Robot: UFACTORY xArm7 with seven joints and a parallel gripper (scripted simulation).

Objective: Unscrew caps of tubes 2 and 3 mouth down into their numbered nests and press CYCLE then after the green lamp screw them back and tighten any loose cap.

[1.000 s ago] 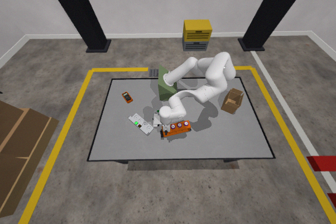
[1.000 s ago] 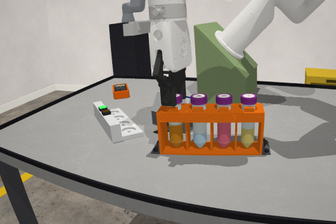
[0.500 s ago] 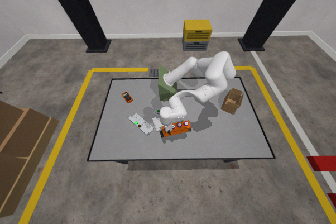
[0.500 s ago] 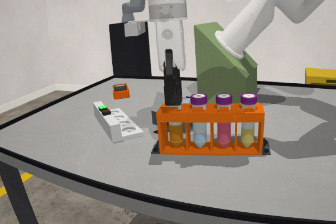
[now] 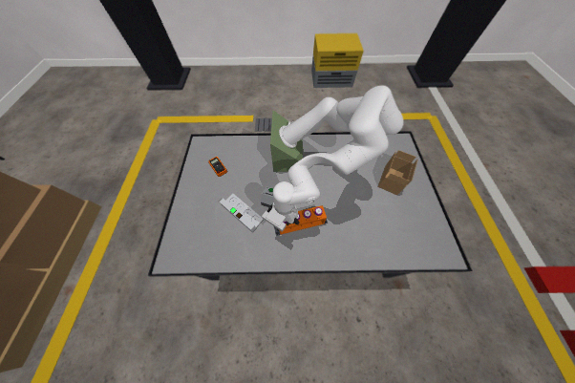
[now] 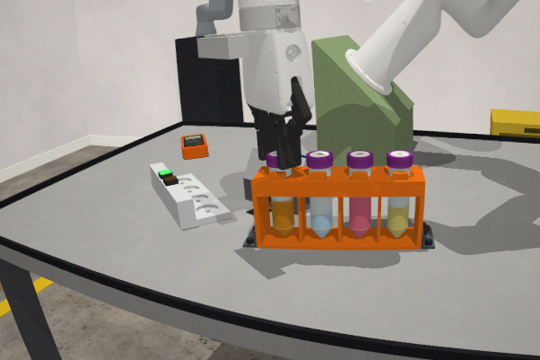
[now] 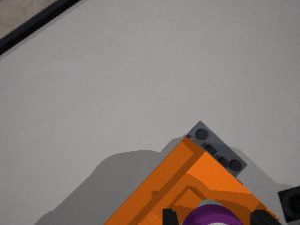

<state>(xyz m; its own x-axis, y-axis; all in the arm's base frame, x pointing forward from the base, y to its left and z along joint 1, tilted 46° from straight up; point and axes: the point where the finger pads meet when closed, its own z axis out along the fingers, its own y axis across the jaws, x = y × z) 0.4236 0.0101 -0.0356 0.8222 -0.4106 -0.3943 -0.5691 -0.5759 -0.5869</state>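
The orange rack [image 6: 338,206] holds four tubes, each with a purple cap on. My gripper [image 6: 283,158] is straight above the tube at the left end in the exterior view. Its fingers stand on either side of that tube's cap [image 6: 274,159] with a small gap, so it is open. In the wrist view the cap [image 7: 210,218] shows at the bottom edge between the fingertips, above the rack [image 7: 195,194]. The white cap tray [image 6: 190,198] lies left of the rack with empty nests, and its green lamp [image 6: 165,172] is lit.
A green wedge block [image 6: 359,107] stands close behind the rack. The grey key housing [image 5: 268,196] sits behind the rack, mostly hidden by my arm. An orange meter [image 6: 194,146] lies further back on the left. A cardboard box [image 5: 397,172] stands on the table's right side.
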